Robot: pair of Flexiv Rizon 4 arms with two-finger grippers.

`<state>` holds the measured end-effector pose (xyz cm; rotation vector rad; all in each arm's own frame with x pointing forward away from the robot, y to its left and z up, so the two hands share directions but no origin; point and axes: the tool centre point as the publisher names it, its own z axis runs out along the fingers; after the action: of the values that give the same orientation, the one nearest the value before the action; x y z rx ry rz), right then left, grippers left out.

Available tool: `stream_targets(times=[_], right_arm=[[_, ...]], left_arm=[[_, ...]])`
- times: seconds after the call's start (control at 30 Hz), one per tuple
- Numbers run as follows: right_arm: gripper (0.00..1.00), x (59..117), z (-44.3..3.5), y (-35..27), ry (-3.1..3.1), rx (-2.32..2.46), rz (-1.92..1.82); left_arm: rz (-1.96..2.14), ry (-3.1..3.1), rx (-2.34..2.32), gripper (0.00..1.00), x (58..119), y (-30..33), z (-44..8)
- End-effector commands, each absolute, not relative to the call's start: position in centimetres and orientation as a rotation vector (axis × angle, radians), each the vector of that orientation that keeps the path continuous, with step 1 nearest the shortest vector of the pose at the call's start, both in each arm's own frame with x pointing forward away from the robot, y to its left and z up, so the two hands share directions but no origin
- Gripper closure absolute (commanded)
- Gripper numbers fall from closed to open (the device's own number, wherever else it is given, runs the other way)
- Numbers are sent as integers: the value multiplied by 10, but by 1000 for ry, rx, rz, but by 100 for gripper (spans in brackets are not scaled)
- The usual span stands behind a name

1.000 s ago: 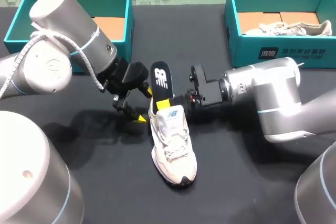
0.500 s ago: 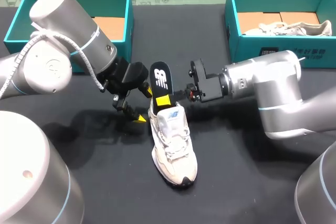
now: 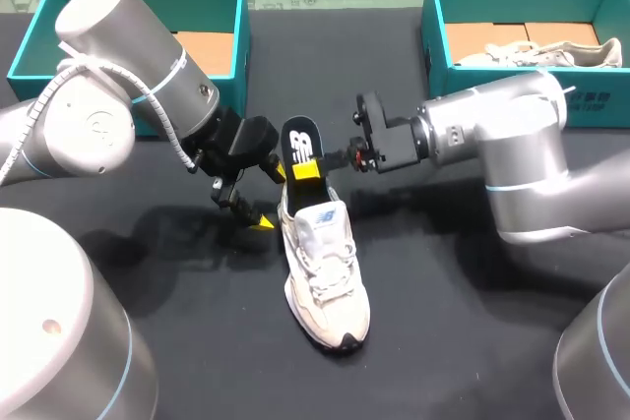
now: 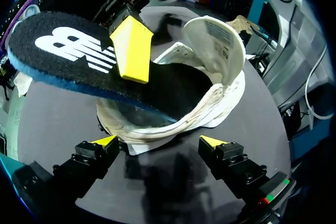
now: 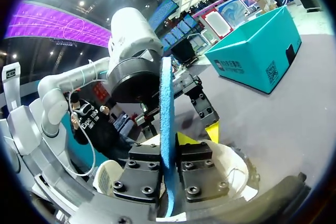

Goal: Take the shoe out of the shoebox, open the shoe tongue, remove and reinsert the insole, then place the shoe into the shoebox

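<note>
Head view — right fingers [image 3: 307,171] pinch insole [image 3: 300,143], lower end inside shoe [image 3: 325,272]

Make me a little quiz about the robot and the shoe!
1. What is the right gripper shut on? A) the insole B) a lace C) a box
2. True or false: the left gripper is open.
3. Fill in: the insole's lower end sits inside the ____.
Key: 1 A. 2 True. 3 The shoe.
</note>
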<state>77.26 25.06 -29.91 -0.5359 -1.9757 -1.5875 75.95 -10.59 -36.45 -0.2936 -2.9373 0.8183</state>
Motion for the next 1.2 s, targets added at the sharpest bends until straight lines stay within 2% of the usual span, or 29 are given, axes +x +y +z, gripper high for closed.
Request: stream_targets(times=[0.03,0.7,1.03,1.07,1.13,1.2], right_arm=[[100,778,-305,249,-1957,-542,-1566],[100,738,-351,246,-1809,-664,-1500],[100,731,-349,247,-1818,-681,-1492],[94,732,-347,247,-1823,-675,-1496],[73,734,-343,249,-1840,-660,-1496],[68,736,-339,250,-1854,-649,-1494]], left_arm=[[817,-2938,-295,0,759,-106,-365],[817,-2938,-295,0,759,-106,-365],[817,-2938,-295,0,759,-106,-365],[817,-2938,-295,0,759,-106,-365],[817,-2938,-295,0,759,-106,-365],[817,-2938,-295,0,759,-106,-365]])
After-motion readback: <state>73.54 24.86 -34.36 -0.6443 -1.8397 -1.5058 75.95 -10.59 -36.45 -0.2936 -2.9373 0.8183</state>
